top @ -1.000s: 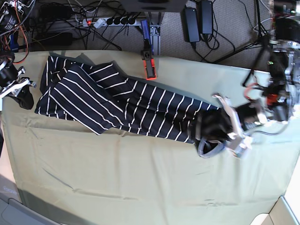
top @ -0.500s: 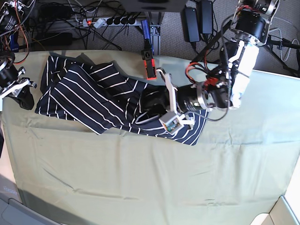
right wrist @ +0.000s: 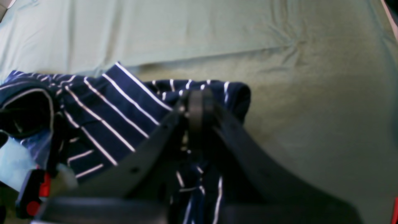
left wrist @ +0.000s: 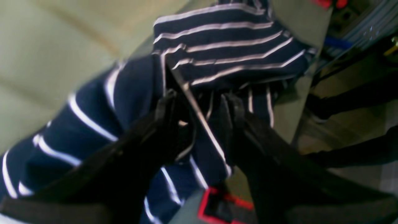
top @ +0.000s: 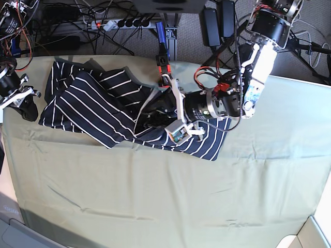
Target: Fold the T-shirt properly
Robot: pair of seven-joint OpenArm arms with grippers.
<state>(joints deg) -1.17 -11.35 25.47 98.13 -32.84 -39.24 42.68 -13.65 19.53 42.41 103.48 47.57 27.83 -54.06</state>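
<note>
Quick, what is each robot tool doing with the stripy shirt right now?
Left tool: opening at the T-shirt, a fold between its fingers.
Right tool: shut, at the T-shirt's edge; whether it grips cloth cannot be told.

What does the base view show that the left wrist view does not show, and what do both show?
Only the base view shows the right gripper at the far end of the dark navy white-striped T-shirt, and the black power strip. Only the left wrist view shows a fold of cloth between the left gripper fingers. Both show the shirt, the pale green tablecloth and the left gripper.
</note>
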